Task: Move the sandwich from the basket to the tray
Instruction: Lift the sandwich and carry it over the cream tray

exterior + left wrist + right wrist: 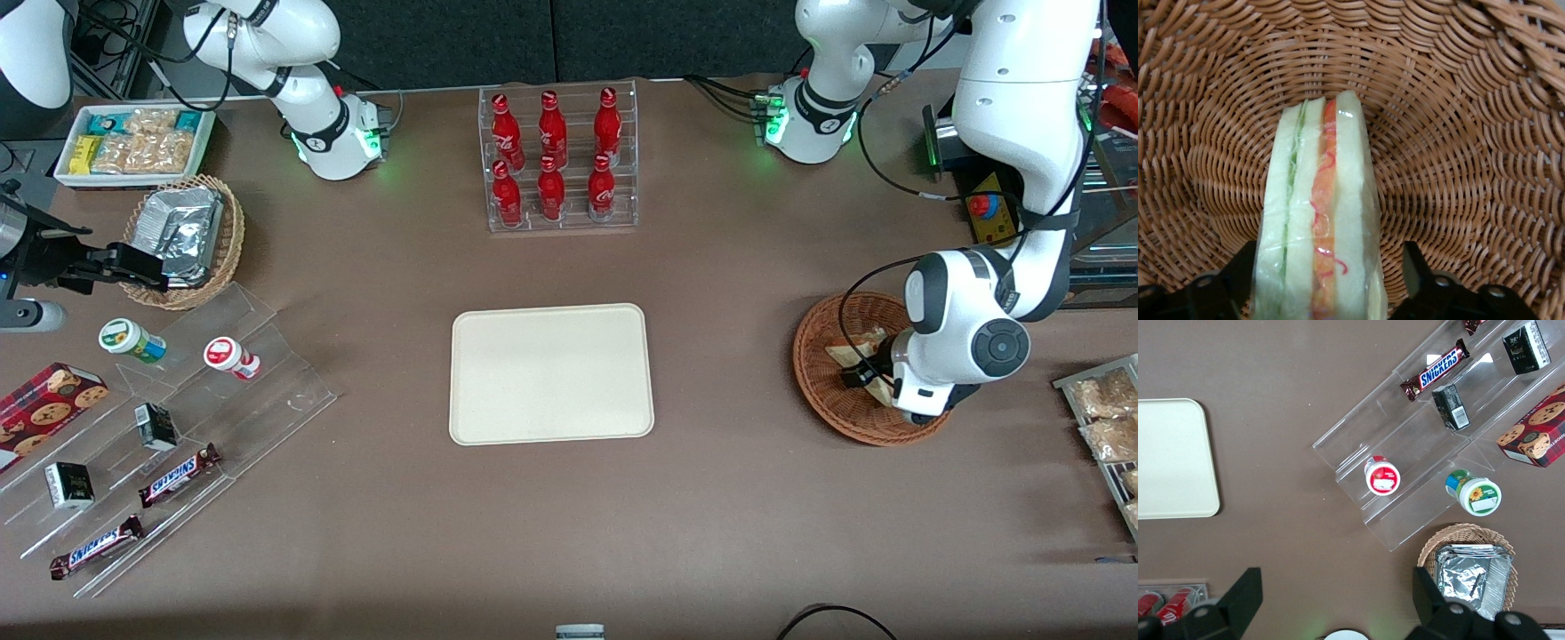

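Front view: the basket [822, 378] sits toward the working arm's end of the table [711, 498], with bare tabletop between it and the tray [551, 373] at the table's middle. The gripper [876, 378] is down inside the basket, within its rim. Left wrist view: the sandwich [1318, 220] stands on edge on the basket floor, one finger [1238, 273] to each side, and the gripper is nearly wide open around it. Woven wall rises all round the sandwich.

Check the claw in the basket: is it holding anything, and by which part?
The claw sits down in the basket, one finger to each side of the sandwich. It is not gripped; the claw is nearly wide open.
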Tool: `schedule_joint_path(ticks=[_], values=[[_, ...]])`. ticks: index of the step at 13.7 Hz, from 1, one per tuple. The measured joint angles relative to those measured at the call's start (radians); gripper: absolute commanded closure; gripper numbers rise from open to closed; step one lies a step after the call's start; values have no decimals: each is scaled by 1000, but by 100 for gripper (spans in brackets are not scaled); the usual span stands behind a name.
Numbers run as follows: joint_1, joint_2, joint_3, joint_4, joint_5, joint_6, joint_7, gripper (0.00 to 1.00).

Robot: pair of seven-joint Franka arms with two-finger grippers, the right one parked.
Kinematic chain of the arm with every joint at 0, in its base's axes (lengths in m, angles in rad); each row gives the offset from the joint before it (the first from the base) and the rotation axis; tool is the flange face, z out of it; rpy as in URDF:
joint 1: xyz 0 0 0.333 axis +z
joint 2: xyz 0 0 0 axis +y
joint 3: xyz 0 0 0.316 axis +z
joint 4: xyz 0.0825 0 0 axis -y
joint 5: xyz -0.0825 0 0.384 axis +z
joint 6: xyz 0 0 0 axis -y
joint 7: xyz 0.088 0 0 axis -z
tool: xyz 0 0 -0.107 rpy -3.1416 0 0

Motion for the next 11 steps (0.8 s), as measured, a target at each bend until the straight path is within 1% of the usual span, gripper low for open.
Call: schedule_joint_path(ticks=[2,4,6,8,11], values=[[0,-13,1,13,2,-4,0,100],[0,-42,2,47,2,-58,0,100],[0,-76,2,128,2,-184,0,100],[-4,-96,-2,242,1,-326,0,100],[-39,-104,-20,363,-1,-442,-22,100]])
